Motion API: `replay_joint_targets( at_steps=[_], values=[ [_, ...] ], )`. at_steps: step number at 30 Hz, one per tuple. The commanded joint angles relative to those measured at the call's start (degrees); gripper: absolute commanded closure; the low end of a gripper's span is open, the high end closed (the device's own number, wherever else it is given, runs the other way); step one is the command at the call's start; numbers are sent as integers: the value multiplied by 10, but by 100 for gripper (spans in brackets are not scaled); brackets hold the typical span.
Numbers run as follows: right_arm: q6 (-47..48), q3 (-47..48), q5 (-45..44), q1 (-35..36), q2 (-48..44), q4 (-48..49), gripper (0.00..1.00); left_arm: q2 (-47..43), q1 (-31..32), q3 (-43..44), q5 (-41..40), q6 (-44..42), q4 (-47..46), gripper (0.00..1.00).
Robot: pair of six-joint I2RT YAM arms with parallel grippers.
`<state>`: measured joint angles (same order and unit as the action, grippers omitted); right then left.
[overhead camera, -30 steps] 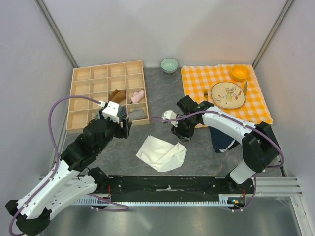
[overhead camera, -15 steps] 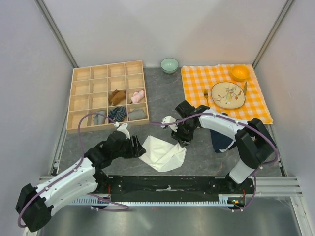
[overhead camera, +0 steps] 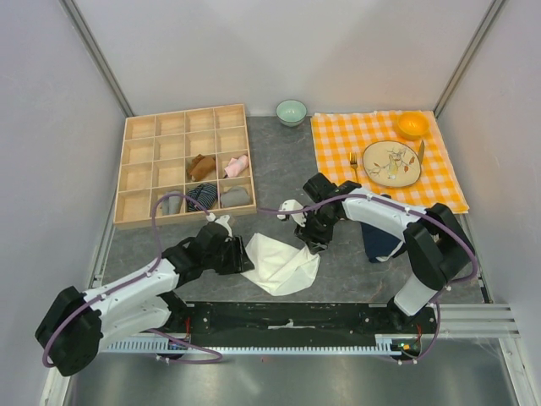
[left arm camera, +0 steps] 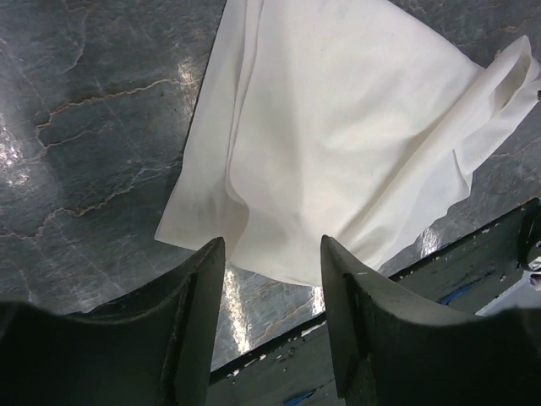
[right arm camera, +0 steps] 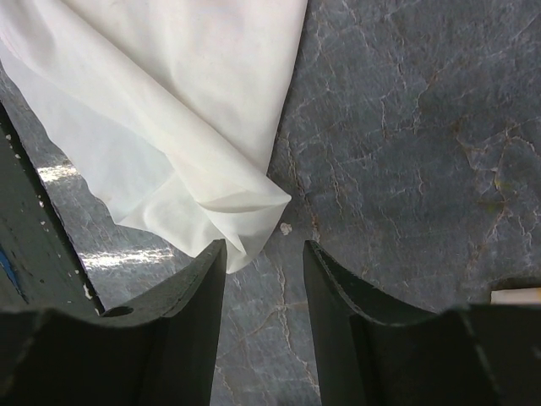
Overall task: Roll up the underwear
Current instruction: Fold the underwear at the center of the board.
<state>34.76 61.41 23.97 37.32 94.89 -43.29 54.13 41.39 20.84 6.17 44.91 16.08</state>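
Observation:
The cream-white underwear (overhead camera: 279, 262) lies loosely spread on the grey table near the front; it also shows in the left wrist view (left arm camera: 355, 135) and in the right wrist view (right arm camera: 161, 110). My left gripper (overhead camera: 243, 258) is open and empty at the cloth's left edge (left arm camera: 272, 254). My right gripper (overhead camera: 308, 241) is open and empty at the cloth's upper right corner (right arm camera: 264, 254). A rust-brown garment (overhead camera: 200, 166) sits rolled in a cell of the wooden tray (overhead camera: 139, 173).
The tray also holds a pink roll (overhead camera: 237, 164), a dark striped bundle (overhead camera: 201, 195) and grey rolls (overhead camera: 236, 196). An orange checked cloth (overhead camera: 439, 182) with a plate (overhead camera: 391, 163) and orange bowl (overhead camera: 412, 124) lies back right. A green bowl (overhead camera: 292, 111) and a dark cloth (overhead camera: 382, 241) are nearby.
My left arm has swung from the tray down to the left edge of the white underwear. My right gripper has moved slightly toward its upper right corner.

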Motion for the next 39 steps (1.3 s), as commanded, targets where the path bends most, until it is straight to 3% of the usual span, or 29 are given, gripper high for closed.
replay_joint_targets(
  at_steps=[1, 9, 13, 16, 20, 25, 32, 39],
  values=[
    [6, -7, 20, -5, -2, 10, 51, 12, 3, 14, 3, 12, -25, 45],
    [9, -17, 28, -6, -2, 8, 51, 46, 3, 24, 1, -6, -26, 61],
    [9, -19, 30, -6, -1, 9, 52, 52, 3, 25, 0, -10, -30, 78],
    [13, -18, 34, -6, 1, 3, 59, 50, 2, 26, -4, -10, -30, 88],
    [24, -17, 35, -7, -1, -7, 78, 36, 3, 26, -15, -10, -27, 98],
    [40, -17, 25, -7, -18, -7, 100, 15, 3, 25, -41, -5, -11, 98],
    [85, -51, 10, -6, -93, 30, 100, 0, 2, 3, -95, 22, 6, 98],
    [190, -129, -24, -4, -167, 65, 100, -20, 2, -18, -118, 40, 6, 98]
  ],
)
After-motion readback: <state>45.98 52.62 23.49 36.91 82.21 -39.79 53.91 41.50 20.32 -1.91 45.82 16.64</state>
